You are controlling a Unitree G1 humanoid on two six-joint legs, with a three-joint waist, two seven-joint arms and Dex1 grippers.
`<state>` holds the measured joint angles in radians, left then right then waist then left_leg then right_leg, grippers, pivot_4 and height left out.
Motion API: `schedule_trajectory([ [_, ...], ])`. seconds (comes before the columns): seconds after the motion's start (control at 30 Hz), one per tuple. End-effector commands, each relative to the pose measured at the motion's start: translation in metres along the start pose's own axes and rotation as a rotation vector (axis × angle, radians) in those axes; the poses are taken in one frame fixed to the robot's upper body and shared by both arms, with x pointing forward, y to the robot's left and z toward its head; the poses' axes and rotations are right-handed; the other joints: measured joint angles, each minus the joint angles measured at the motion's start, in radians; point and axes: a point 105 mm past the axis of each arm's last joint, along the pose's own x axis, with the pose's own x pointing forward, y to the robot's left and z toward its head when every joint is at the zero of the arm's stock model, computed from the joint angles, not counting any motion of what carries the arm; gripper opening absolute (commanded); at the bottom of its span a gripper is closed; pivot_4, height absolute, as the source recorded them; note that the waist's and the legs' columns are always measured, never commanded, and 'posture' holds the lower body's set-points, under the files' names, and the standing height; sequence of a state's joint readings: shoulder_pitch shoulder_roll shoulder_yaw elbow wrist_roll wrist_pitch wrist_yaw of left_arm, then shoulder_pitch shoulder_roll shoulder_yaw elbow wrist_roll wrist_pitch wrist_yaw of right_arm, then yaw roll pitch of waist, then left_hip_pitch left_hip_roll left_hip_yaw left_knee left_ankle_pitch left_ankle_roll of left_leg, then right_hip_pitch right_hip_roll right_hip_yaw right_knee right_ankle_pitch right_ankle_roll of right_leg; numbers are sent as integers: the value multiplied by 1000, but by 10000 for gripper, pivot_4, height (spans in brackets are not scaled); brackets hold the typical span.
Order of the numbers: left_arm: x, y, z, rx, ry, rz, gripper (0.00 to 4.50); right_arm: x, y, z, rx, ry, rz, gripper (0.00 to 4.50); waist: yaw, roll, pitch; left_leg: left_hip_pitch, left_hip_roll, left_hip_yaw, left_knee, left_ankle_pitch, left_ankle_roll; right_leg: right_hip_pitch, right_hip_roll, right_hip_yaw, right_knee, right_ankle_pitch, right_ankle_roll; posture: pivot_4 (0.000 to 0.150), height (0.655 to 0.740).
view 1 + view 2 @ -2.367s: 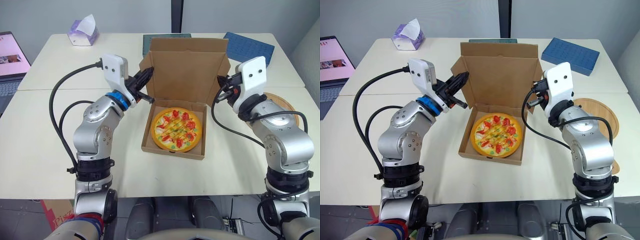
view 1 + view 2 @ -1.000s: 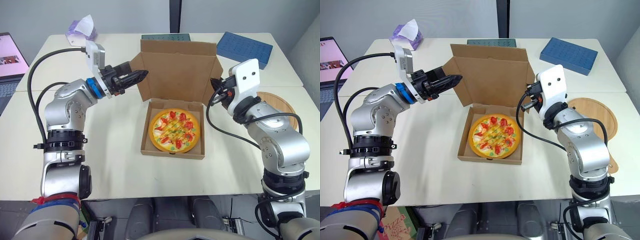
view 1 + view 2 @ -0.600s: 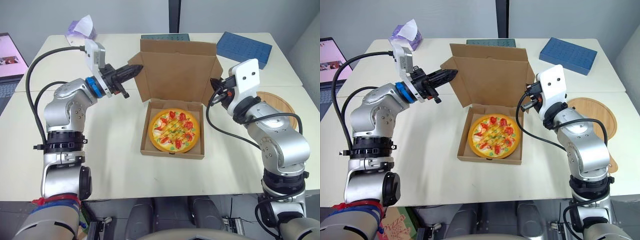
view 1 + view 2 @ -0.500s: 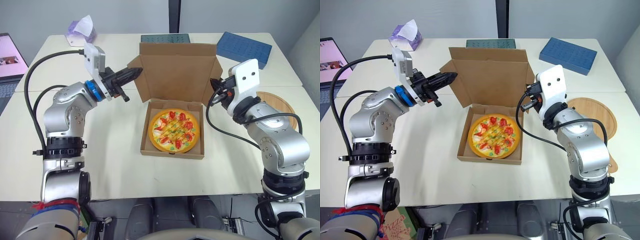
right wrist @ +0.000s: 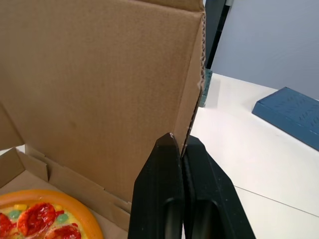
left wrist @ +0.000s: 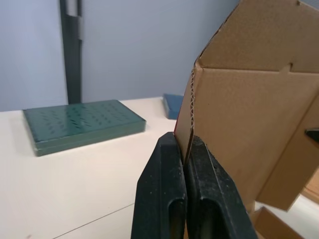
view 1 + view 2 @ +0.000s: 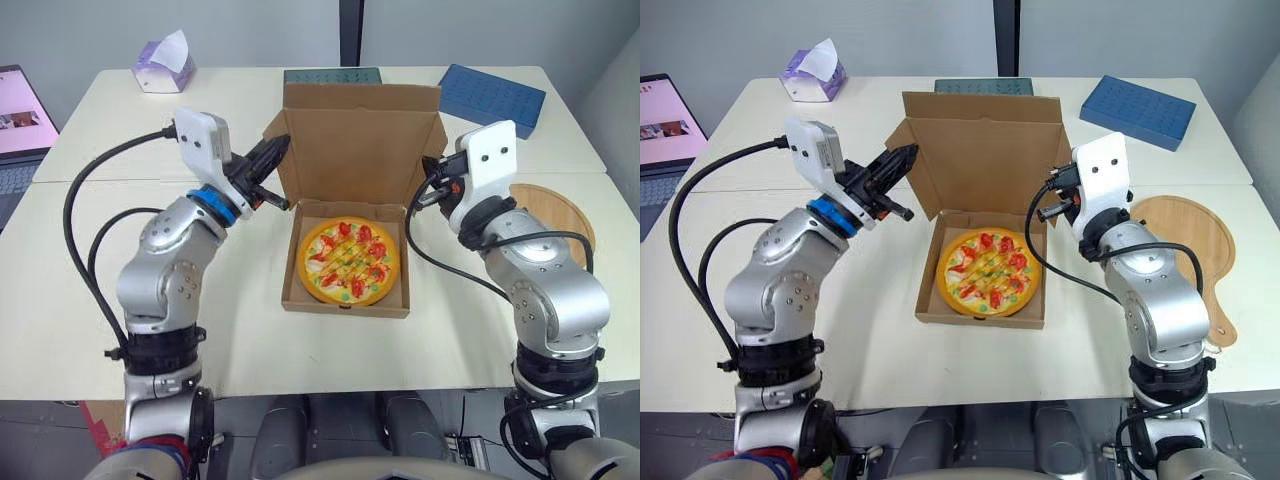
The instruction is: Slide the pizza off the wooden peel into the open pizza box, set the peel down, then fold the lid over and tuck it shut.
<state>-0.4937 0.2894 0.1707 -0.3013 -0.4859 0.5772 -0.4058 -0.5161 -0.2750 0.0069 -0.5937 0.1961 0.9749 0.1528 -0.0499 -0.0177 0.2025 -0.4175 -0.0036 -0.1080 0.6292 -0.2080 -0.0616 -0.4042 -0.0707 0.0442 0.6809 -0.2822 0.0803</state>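
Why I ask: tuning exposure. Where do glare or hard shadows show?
Left eye view: diffuse light, a thin soft shadow along the brown cardboard pizza box front on the cream table; right wrist view: its upright lid evenly lit, no glare; left wrist view: likewise.

Cream tables (image 7: 40, 300) stand pushed together before a pale grey-blue wall (image 7: 200, 30), which a dark vertical post (image 7: 349, 30) divides. A laptop (image 7: 18, 115) sits at the left edge.
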Motion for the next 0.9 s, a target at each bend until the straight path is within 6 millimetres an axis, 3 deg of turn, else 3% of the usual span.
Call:
schedule_trajectory([
  [0.03, -3, -31, 13, 27, -77, -41, 99, -6, 16, 18, -4, -73, 46, 0, 1, 0, 0, 0, 0, 0, 0, 0, 0, 0, 0, 0, 0, 0, 0, 1500, 7279],
  [0.3, -14, -57, 1, 0, -96, -49, 99, -13, 31, 21, 52, -74, 102, 0, 10, 0, 0, 0, 0, 0, 0, 0, 0, 0, 0, 0, 0, 0, 0, 1500, 7279],
  [0.53, -14, -59, -4, -1, -94, -45, 99, -19, 47, 26, 146, -84, 198, 0, 11, 0, 0, 0, 0, 0, 0, 0, 0, 1, 0, 0, 0, 0, 0, 1500, 7279],
  [0.9, -18, -64, -14, -35, -96, -45, 99, -23, 56, 12, 205, -42, 228, 0, 13, 0, -2, 1, 0, 1, 0, 0, 0, 1, 0, 0, -1, 0, 0, 1500, 7279],
])
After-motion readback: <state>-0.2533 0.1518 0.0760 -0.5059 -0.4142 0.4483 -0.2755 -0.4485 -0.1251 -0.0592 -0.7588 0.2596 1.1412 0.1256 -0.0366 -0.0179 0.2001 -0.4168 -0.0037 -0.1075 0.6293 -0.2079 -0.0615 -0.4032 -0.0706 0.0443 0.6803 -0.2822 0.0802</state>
